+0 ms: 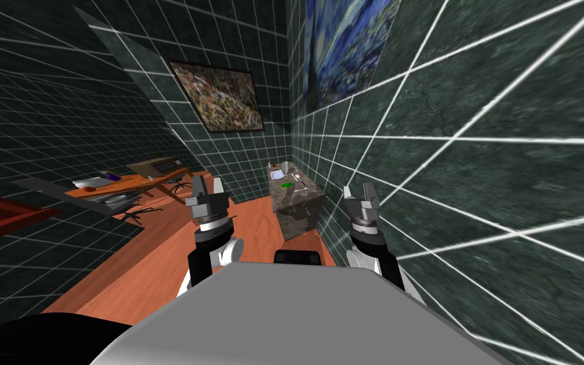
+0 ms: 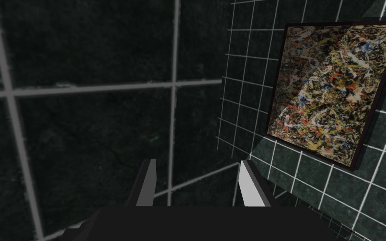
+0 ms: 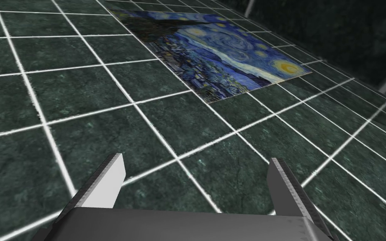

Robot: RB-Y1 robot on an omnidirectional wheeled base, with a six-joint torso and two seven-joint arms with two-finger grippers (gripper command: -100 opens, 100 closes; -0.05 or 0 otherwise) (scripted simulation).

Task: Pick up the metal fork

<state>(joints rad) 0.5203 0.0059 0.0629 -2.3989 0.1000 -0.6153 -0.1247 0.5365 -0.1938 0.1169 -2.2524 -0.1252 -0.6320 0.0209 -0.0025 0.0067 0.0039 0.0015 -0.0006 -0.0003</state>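
A brown marbled cabinet (image 1: 298, 212) stands ahead against the tiled wall, well beyond both grippers. Small things lie on its top: a white dish (image 1: 277, 174), a green item (image 1: 287, 185), a grey cup (image 1: 284, 166) and a thin pale piece (image 1: 298, 179) that may be the fork, too small to tell. My left gripper (image 1: 208, 188) (image 2: 198, 184) is raised in front of my chest, open and holding nothing. My right gripper (image 1: 359, 192) (image 3: 197, 178) is raised at the same height beside the right wall, open and holding nothing.
The dark green tiled wall (image 1: 487, 190) runs close along my right side. A wooden desk (image 1: 139, 180) with several items and an office chair (image 1: 133, 214) stand at the far left. Orange wood floor (image 1: 158, 253) stretches between them and the cabinet.
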